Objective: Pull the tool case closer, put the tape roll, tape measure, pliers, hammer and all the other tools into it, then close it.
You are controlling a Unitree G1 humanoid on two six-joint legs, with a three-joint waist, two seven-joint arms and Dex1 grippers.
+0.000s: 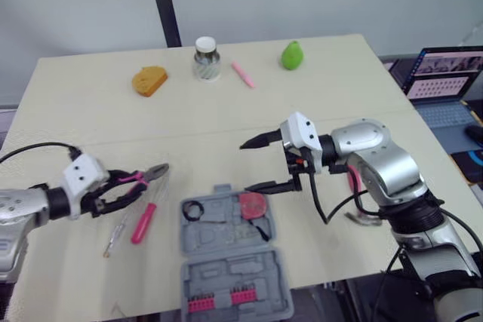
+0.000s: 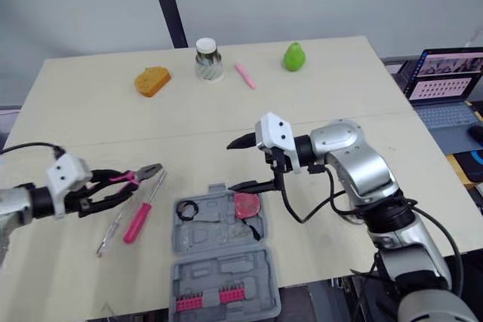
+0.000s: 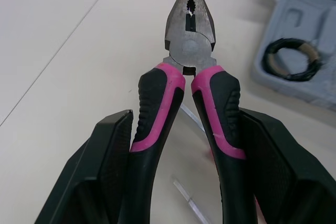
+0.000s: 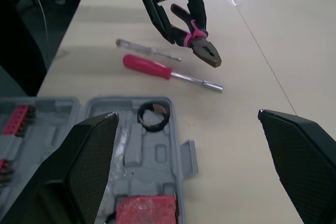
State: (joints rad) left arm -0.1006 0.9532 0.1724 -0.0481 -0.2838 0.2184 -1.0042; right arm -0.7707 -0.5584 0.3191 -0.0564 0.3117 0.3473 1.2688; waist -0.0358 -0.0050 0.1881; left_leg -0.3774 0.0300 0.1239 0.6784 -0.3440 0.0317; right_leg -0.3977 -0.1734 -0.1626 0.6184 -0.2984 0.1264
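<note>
Two tools are seated in the open grey case [image 1: 219, 240], which is set at the near middle of the table [image 1: 83, 111]: the black tape roll [image 1: 192, 210] in the far left pocket and the red tape measure [image 1: 252, 203] in the far right pocket. A row of pink bits [image 1: 219, 299] is seen in the near half of the case. The pliers [image 1: 147, 176] are clamped by their pink and black handles between the fingers of the left gripper [image 1: 127, 191], left of the case, with the nose shut and pointed away from the wrist. Two screwdrivers are laid on the table just beside the case's left edge, below the pliers: a pink one [image 1: 145, 220] and a thin clear one [image 1: 117, 237]. The right gripper [image 1: 247, 166] is held above the far right corner of the case, close to the tape measure, with its fingers spread wide and nothing between them. A pink and metal tool [image 1: 364, 219] is partly hidden behind the right arm, and its kind cannot be told. Along the far edge, well apart from the case, an orange lump [image 1: 149, 81], a jar [image 1: 206, 59], a pink pen [image 1: 243, 75] and a green pear [image 1: 292, 56] are lined up. A laptop [image 1: 445, 81] is seen beyond the table's right side.
</note>
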